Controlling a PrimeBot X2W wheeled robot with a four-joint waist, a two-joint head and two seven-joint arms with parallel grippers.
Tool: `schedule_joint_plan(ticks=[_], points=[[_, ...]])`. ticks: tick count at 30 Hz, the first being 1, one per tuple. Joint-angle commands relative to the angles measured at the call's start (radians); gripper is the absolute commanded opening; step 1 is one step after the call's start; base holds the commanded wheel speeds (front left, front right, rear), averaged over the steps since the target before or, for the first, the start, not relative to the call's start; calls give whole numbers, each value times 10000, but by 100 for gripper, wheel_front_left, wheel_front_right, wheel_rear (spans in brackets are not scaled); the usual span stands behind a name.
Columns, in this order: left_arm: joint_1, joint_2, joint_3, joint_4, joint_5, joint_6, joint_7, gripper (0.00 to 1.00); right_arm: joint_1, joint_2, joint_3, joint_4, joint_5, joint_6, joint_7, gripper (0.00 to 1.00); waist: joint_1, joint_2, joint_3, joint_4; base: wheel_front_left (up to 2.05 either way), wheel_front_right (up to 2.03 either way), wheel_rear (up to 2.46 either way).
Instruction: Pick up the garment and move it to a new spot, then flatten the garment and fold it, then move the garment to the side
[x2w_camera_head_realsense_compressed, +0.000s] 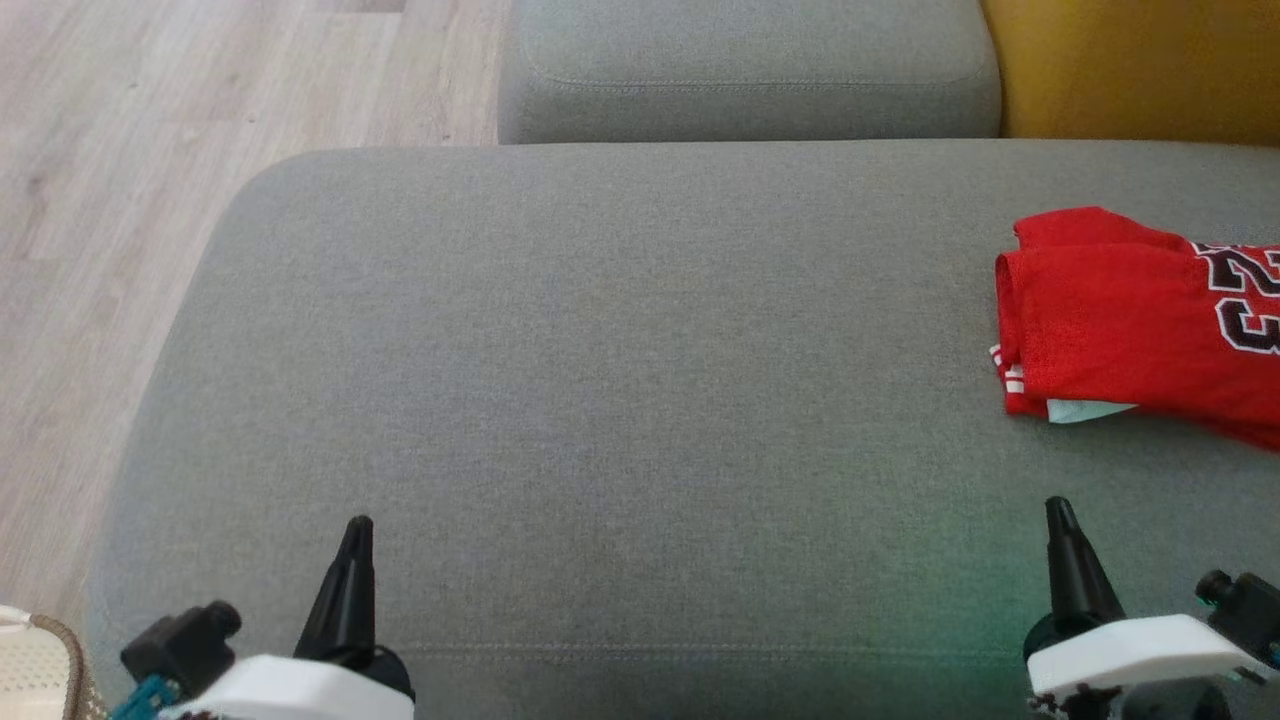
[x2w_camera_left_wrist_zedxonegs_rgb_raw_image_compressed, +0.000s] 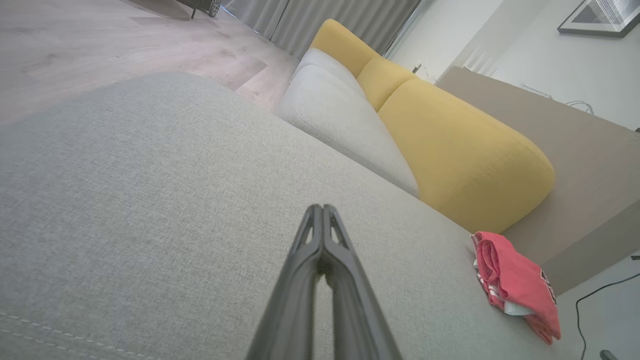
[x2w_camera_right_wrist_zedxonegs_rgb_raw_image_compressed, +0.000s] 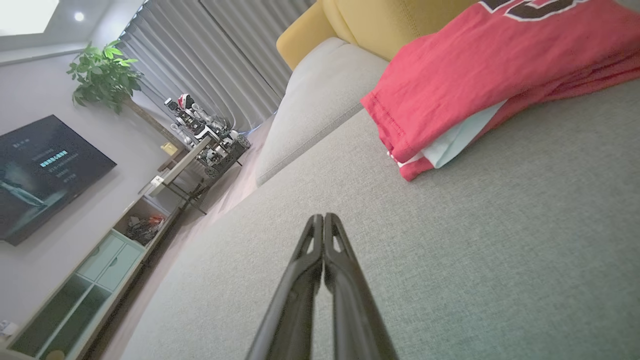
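The garment (x2w_camera_head_realsense_compressed: 1130, 325) is a red jersey with dark and white numbers, lying folded at the right edge of the grey sofa seat (x2w_camera_head_realsense_compressed: 620, 400). It also lies at the lower right in the left wrist view (x2w_camera_left_wrist_zedxonegs_rgb_raw_image_compressed: 515, 282) and at the upper right in the right wrist view (x2w_camera_right_wrist_zedxonegs_rgb_raw_image_compressed: 480, 70). My left gripper (x2w_camera_head_realsense_compressed: 357, 530) rests at the lower left, shut and empty, fingers pressed together (x2w_camera_left_wrist_zedxonegs_rgb_raw_image_compressed: 320, 210). My right gripper (x2w_camera_head_realsense_compressed: 1058, 508) sits at the lower right, just below the jersey, shut with nothing held (x2w_camera_right_wrist_zedxonegs_rgb_raw_image_compressed: 322, 220).
A second grey cushion (x2w_camera_head_realsense_compressed: 750, 70) lies beyond the seat, with a yellow backrest (x2w_camera_head_realsense_compressed: 1140, 65) at the upper right. Wooden floor (x2w_camera_head_realsense_compressed: 110, 200) runs along the left. A woven pale object (x2w_camera_head_realsense_compressed: 35, 670) sits at the bottom left corner.
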Motion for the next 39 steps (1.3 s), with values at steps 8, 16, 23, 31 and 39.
schedule_joint_plan(ticks=[8,16,23,31,39], points=[[-820,128,376,-32,-1193,-195,216,0,-660,-171,-16,-185,1081,-2,264,0,0,0,46,-80,0,0,0],[-1056,138,556,197,-2226,-300,422,0,-830,-184,-43,-92,1992,-2,490,0,0,0,91,-158,0,0,0],[-1265,143,719,401,-3129,-393,607,0,-979,-195,-69,-11,2790,-2,691,0,0,0,130,-227,0,0,0],[-1504,145,911,635,-4156,-499,823,0,-1150,-206,-101,82,3701,-2,922,0,0,0,175,-306,0,0,0],[-1714,143,1083,841,-5052,-592,1016,0,-1300,-215,-130,163,4497,-2,1126,0,0,0,214,-375,0,0,0]])
